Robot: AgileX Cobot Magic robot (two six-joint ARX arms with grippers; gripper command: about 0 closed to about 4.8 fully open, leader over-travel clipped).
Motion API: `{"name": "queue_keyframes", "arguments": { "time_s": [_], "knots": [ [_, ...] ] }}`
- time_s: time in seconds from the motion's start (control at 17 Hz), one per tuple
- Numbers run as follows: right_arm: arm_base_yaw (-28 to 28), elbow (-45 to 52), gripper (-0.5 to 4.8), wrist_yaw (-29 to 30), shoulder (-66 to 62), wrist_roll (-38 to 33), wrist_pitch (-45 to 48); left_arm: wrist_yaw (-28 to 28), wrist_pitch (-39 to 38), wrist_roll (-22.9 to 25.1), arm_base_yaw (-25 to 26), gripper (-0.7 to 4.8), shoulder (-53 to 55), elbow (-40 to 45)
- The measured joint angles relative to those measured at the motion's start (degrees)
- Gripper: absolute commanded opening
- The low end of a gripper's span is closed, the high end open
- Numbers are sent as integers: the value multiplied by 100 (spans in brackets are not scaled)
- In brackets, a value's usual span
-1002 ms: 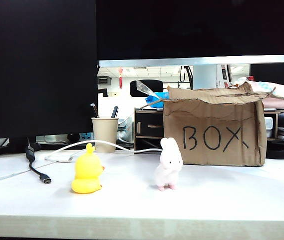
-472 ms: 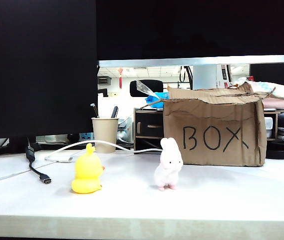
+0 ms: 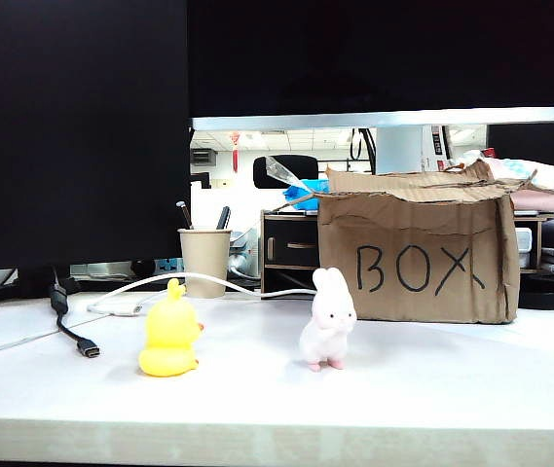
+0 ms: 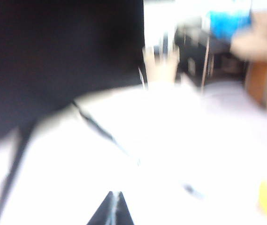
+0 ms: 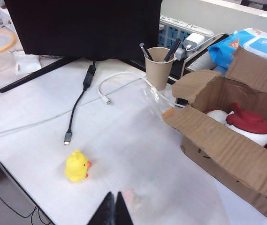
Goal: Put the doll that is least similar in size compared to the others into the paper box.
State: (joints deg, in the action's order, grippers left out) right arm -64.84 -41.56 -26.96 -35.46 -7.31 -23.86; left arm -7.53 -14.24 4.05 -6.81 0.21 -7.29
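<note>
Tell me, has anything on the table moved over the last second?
Nothing visibly changed. The yellow duck, white rabbit, paper cup and paper box all stayed where they were. The doll lies inside the box, and neither hand shows in the exterior view.

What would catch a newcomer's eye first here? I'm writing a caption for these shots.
The brown cardboard box marked "BOX" at the table's right, with the white jar-shaped doll with a dark red lid inside it. Then the small yellow duck and small white rabbit in front.
</note>
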Motion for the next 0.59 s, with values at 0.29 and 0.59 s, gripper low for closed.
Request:
{"name": "queue_keyframes", "arguments": {
  "time_s": [0.29, 0.59],
  "knots": [
    [2, 0, -6, 2, -15, 2, -28, 2, 50, 0, 0, -5, 0, 503],
    [7, 0, -6, 2, -15, 2, -55, 2, 79, 0, 0, -5, -2, 511]
  ]
}}
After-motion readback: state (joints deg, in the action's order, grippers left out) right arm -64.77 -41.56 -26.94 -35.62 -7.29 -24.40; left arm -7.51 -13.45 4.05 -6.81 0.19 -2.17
